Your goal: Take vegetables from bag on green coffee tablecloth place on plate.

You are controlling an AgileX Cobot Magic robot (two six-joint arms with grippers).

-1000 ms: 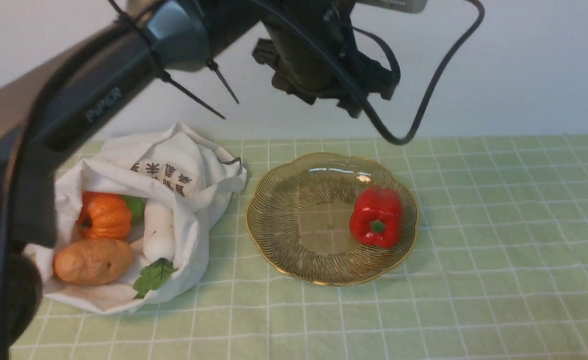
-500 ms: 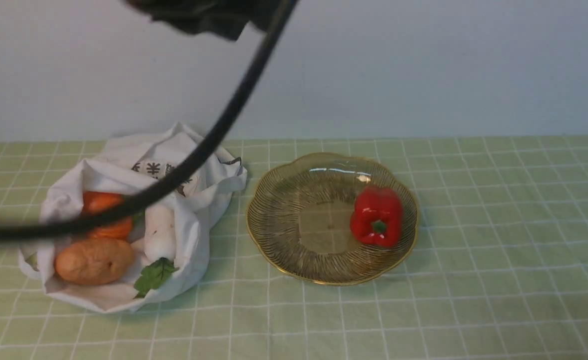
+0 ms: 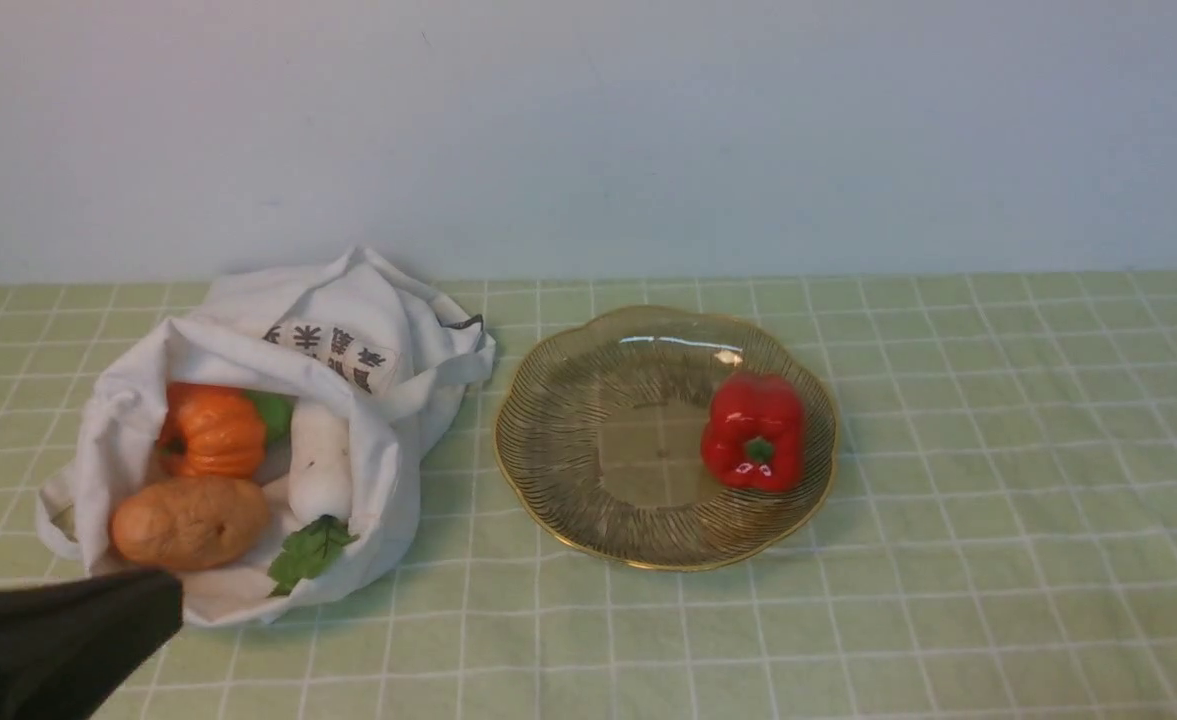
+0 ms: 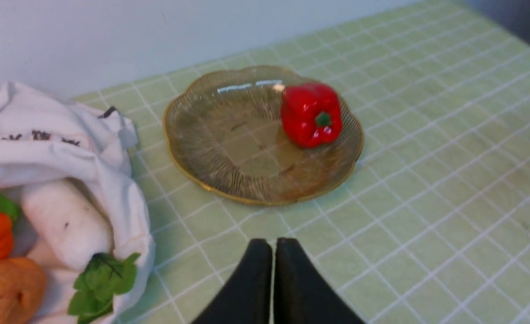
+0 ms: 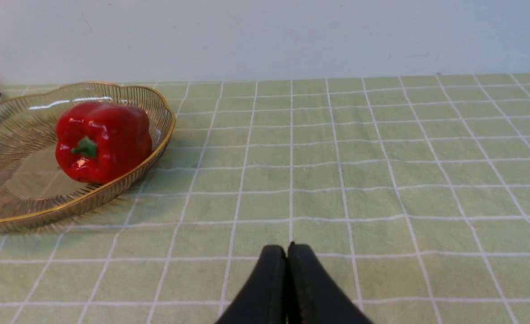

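A red bell pepper (image 3: 755, 431) lies on the right side of the amber glass plate (image 3: 568, 470) on the pale green tablecloth (image 3: 998, 500). To the plate's left, the white bag (image 3: 368, 330) lies open with an orange pumpkin (image 3: 210, 433), a brown potato (image 3: 188, 520) and a white radish (image 3: 319, 463) inside. My left gripper (image 4: 273, 243) is shut and empty, high over the cloth near the bag's front; only its dark tip (image 3: 68, 630) shows in the front view. My right gripper (image 5: 287, 248) is shut and empty over bare cloth, right of the plate (image 5: 111, 189).
A plain pale wall (image 3: 588, 130) runs behind the table. Bare tablecloth stretches to the right of the plate and along the front.
The left arm, which hung high across the front view a second ago, has swung down and back to the lower left corner. Its gripper closed. The pepper stays on the plate.
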